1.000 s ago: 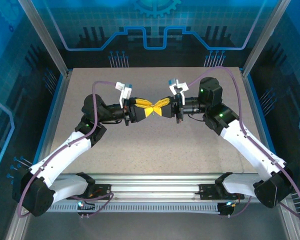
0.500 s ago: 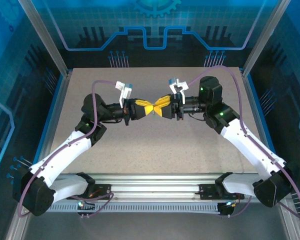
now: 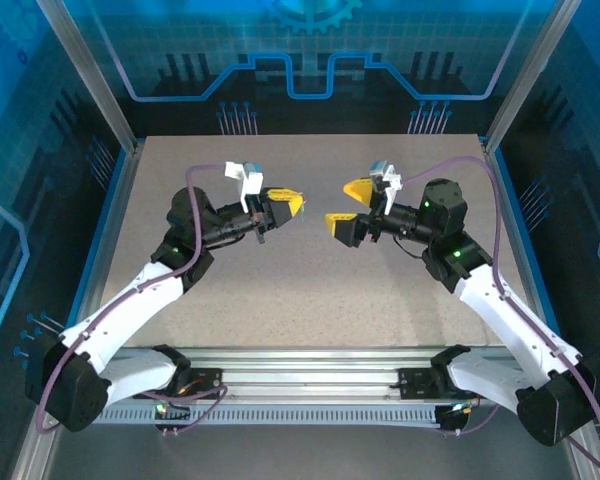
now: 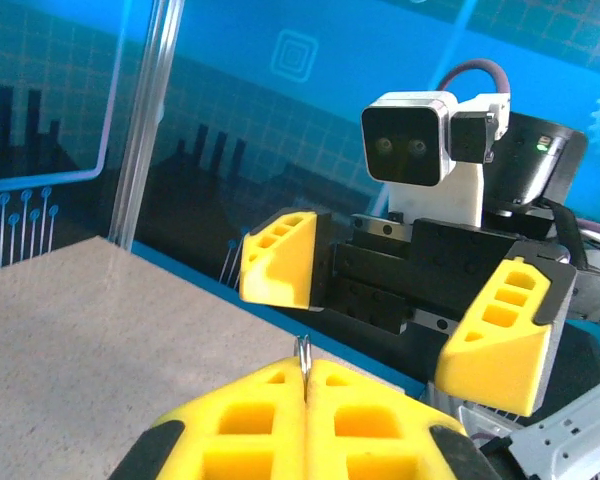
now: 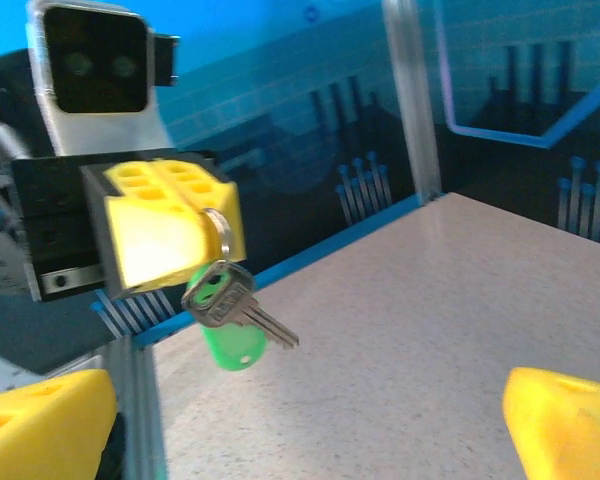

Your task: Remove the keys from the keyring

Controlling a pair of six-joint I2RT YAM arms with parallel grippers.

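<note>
Right wrist: keyring (image 5: 218,232) pinched in left hand (image 5: 185,222), keys (image 5: 232,308) dangling

Top view: high, behind arm bases (image 3: 180,368), looking down on whole bench (image 3: 310,300). Wrist views: close, near level, facing each other; left sees right wrist camera (image 4: 410,145) upper right, right sees left wrist camera (image 5: 90,65) upper left
</note>
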